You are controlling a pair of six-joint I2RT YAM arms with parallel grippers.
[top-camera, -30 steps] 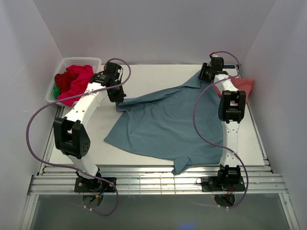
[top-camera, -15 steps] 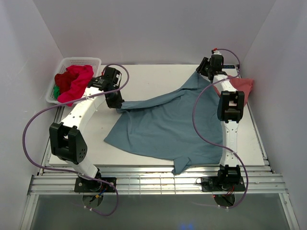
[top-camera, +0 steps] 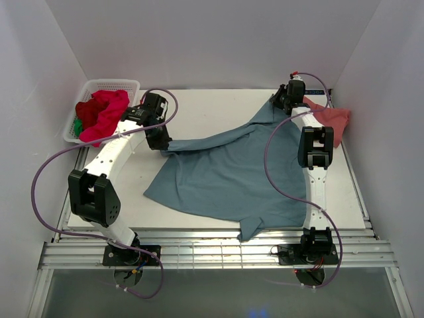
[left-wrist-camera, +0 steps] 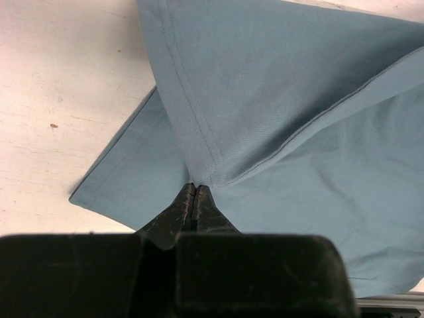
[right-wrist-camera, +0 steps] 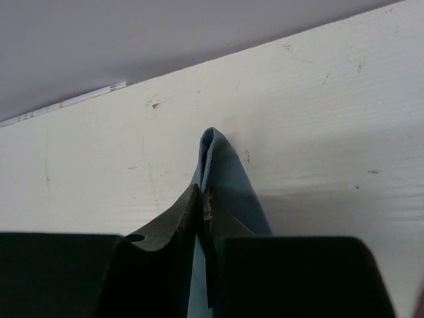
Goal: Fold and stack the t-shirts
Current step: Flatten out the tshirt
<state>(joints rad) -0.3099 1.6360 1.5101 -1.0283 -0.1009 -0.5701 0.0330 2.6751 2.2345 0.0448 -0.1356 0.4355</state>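
A large dusty teal-blue t-shirt (top-camera: 228, 172) lies spread across the middle of the table, its near corner hanging over the front edge. My left gripper (top-camera: 163, 142) is shut on the shirt's left hem; the left wrist view shows the cloth (left-wrist-camera: 278, 99) pinched at the fingertips (left-wrist-camera: 194, 189). My right gripper (top-camera: 278, 103) is shut on the shirt's far right corner; the right wrist view shows a fold of cloth (right-wrist-camera: 222, 179) between the fingers (right-wrist-camera: 203, 192). A salmon-pink shirt (top-camera: 328, 119) lies at the far right. Red and green shirts (top-camera: 103, 112) fill the basket.
A white lattice basket (top-camera: 99, 87) stands at the far left corner of the table. White walls close in the table on the left, back and right. Purple cables loop off both arms.
My right gripper has closed on the shirt's corner. My left gripper has shifted a little toward the front with the hem.
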